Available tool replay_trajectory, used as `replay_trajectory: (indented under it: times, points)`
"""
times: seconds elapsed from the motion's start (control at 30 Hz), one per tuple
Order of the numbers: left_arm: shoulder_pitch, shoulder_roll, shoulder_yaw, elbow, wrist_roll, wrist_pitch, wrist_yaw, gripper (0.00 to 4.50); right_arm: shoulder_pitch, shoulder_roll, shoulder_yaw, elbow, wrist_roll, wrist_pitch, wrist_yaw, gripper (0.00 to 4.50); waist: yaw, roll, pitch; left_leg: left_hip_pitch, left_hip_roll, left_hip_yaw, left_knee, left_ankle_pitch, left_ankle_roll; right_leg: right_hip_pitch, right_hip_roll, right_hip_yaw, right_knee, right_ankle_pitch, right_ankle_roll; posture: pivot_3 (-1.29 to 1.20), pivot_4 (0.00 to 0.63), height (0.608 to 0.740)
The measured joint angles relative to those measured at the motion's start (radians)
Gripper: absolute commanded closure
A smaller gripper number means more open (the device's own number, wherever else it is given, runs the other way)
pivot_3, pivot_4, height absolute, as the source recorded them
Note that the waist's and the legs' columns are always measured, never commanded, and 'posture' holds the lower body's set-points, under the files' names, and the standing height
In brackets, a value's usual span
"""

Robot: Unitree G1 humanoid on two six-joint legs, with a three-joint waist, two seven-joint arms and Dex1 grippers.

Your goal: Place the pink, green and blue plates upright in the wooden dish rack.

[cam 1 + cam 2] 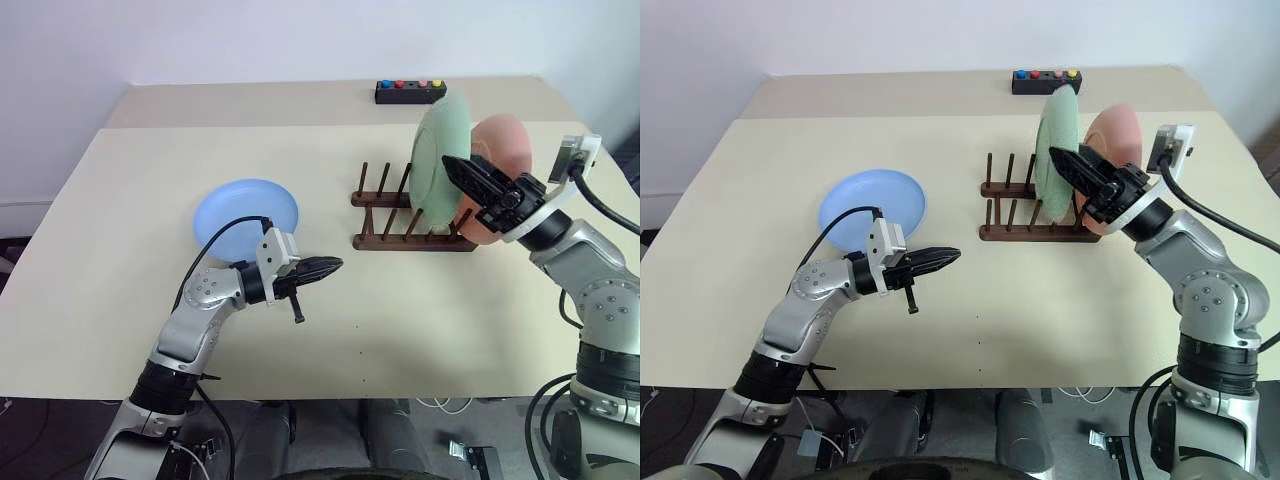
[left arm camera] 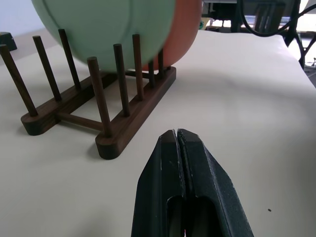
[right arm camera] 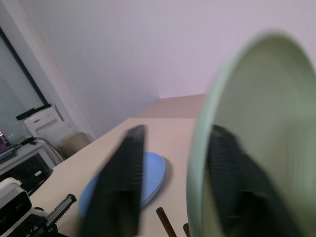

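Left gripper nearest, low over the bare beige table, black fingers pressed together, nothing between them, pointing toward the wooden dish rack.

Blue plate lies flat on the table behind that arm, well apart from the rack; matte, round, shallow.

Rack: dark brown, thin round pegs on two rails. Green plate stands on edge among the pegs; pink plate upright just behind it.

Right gripper at the green plate's rim, fingers spread, one either side of it.

Small black box with coloured buttons at the far edge.
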Motion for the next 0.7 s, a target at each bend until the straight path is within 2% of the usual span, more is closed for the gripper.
replay_trajectory:
  times: [0.07,0.33,0.7]
  points:
    - [0.0,0.0,0.0,0.0,0.0,0.0,0.0,4.5,0.0,0.0,0.0,0.0,-0.003,-0.001,0.001,0.19,0.0,0.0,0.0,0.0,0.0,0.0,0.0,0.0,0.0,0.0,0.0,0.0,0.0,0.0,0.0,0.0,0.15,0.74]
    - [0.0,-0.001,0.0,0.0,0.001,-0.001,0.0,4.5,0.0,0.0,0.0,0.0,-0.02,-0.003,0.005,0.19,0.0,0.0,0.0,0.0,0.0,0.0,0.0,0.0,0.0,0.0,0.0,0.0,0.0,0.0,0.0,0.0,0.15,0.74]
    - [0.0,-0.004,0.0,0.001,0.001,-0.003,0.0,4.5,-0.006,-0.004,0.0,-0.038,-0.116,-0.079,0.002,0.19,0.0,0.0,0.0,0.0,0.0,0.0,0.0,0.0,0.0,0.0,0.0,0.0,0.0,0.0,0.0,0.0,0.15,0.74]
